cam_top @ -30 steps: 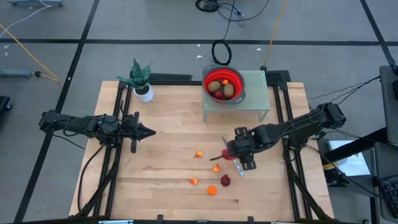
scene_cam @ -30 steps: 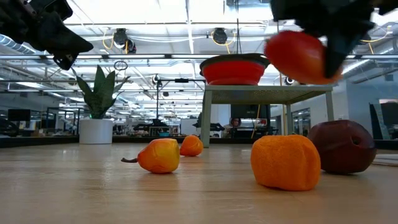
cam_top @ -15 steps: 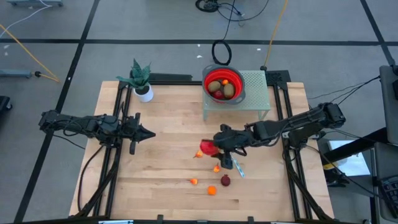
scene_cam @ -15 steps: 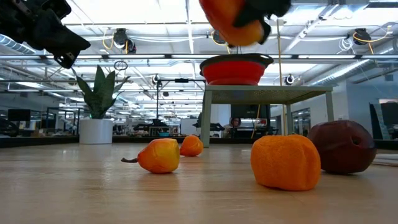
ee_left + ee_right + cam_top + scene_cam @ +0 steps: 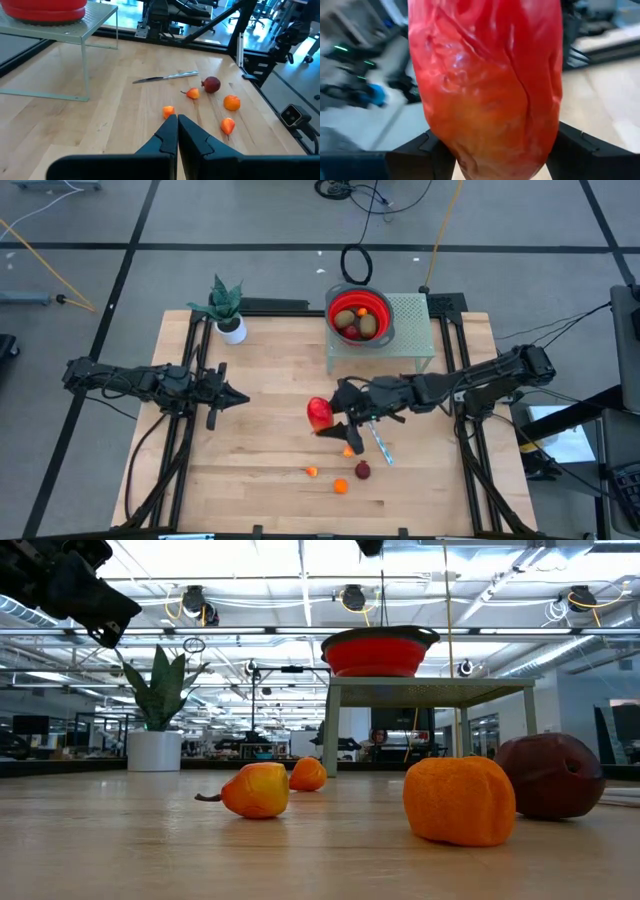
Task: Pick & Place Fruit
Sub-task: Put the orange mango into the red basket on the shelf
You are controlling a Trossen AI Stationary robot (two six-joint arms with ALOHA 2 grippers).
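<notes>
The right gripper [image 5: 330,418] clamps the long, glossy red-orange fruit [image 5: 319,413] across its waist; looks light, slick.

We see a robotics lab, wooden table [image 5: 270,380] on a metal frame, ceiling lights [image 5: 352,596], cables [image 5: 40,250] across grey floor

1. No lettering, label, brand, number or sign can be read anywhere on the tabletop, on the arms or in the room behind.
</notes>
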